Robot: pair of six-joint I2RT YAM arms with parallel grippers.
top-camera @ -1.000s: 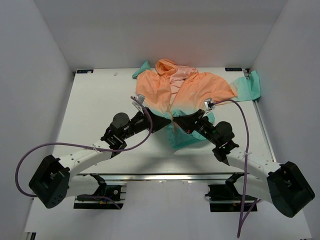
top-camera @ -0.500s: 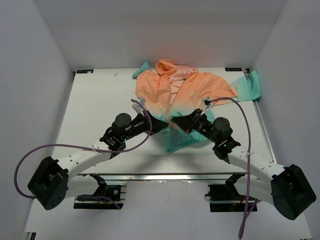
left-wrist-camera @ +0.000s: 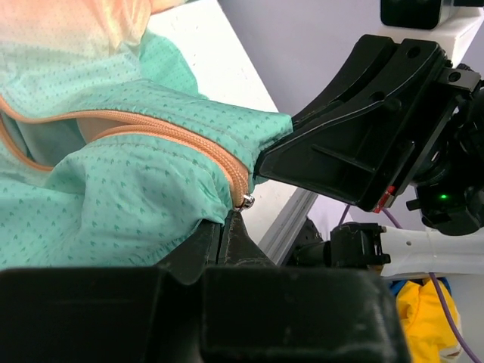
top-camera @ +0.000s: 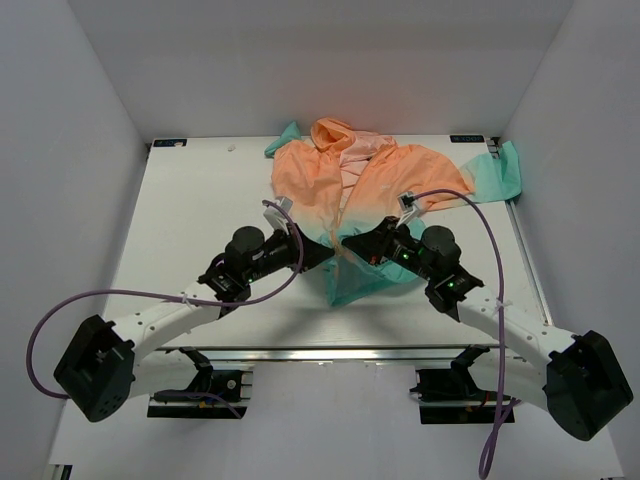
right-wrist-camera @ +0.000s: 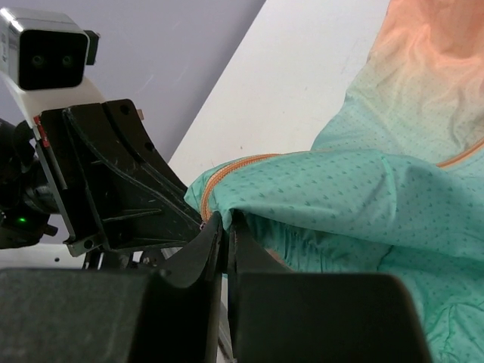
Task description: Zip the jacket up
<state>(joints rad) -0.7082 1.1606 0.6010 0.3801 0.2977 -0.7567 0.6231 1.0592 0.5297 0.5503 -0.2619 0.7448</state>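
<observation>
The jacket (top-camera: 370, 180) lies on the table, peach-orange at hood and chest, teal at the hem. Its front is open. My left gripper (top-camera: 328, 246) is shut on the teal hem of one front panel, by the orange zipper's bottom end (left-wrist-camera: 240, 189) with its small metal stop. My right gripper (top-camera: 352, 246) is shut on the other panel's teal hem (right-wrist-camera: 302, 189) beside its orange zipper tape (right-wrist-camera: 219, 175). The two grippers nearly touch, tip to tip, holding the hem ends lifted off the table. In the left wrist view the right gripper (left-wrist-camera: 355, 144) fills the right side.
The white table (top-camera: 200, 200) has side walls left and right and a metal rail (top-camera: 330, 352) along its near edge. A teal sleeve (top-camera: 505, 172) hangs over the right edge. A purple cable (top-camera: 470, 205) loops above the right arm.
Both grippers have moved down a little, holding the two teal hem ends together at the jacket's centre. The hem came down with them.
</observation>
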